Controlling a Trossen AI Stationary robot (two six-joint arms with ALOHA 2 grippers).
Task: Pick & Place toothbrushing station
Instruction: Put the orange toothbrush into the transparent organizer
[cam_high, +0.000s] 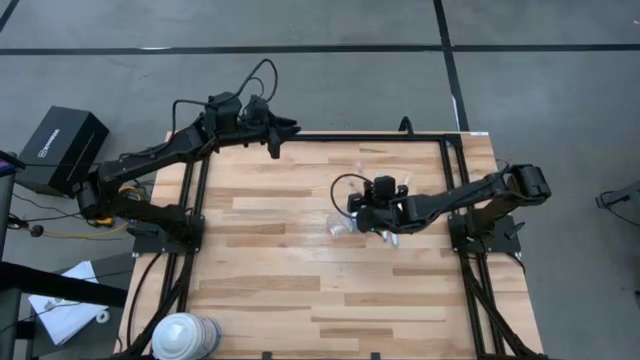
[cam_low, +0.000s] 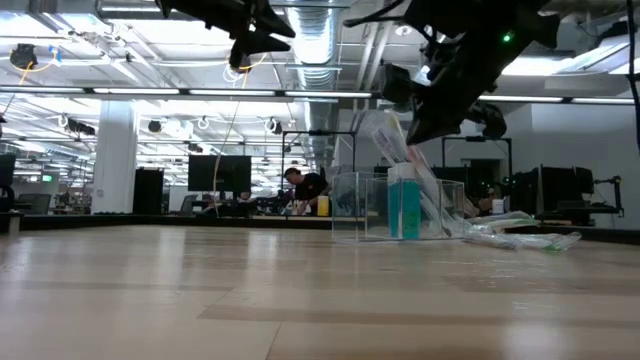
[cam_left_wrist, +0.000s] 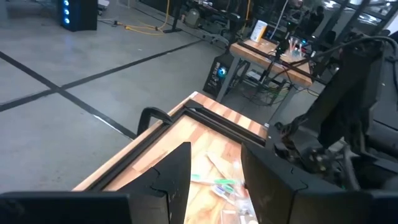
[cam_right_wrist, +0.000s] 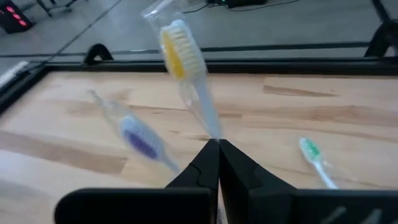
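A see-through cup (cam_low: 400, 205) stands on the table near the middle, also in the high view (cam_high: 340, 222), with a blue tube (cam_low: 403, 213) upright inside it. My right gripper (cam_right_wrist: 218, 147) hovers just above the cup (cam_low: 430, 110), shut on a wrapped toothbrush with yellow bristles (cam_right_wrist: 180, 53). A green-bristled toothbrush (cam_right_wrist: 311, 152) and other wrapped ones (cam_low: 520, 238) lie on the table by the cup. A purple-bristled brush (cam_right_wrist: 140, 140) shows beside them. My left gripper (cam_high: 272, 135) is open and empty, raised over the table's far edge. My right gripper pinches the toothbrush's thin handle (cam_right_wrist: 210, 127) between its two fingertips. The yellow-bristled head in its clear wrapper sticks out past the fingertips. In the low view the brush slants, with its lower part (cam_low: 432, 195) reaching down at the cup.
A black frame (cam_high: 455, 170) runs along the table's edges. A big white-and-blue roll (cam_high: 185, 335) stands at the near left corner. A black box (cam_high: 62, 148) sits off the table at the left. Bare wood lies to the cup's left and near side.
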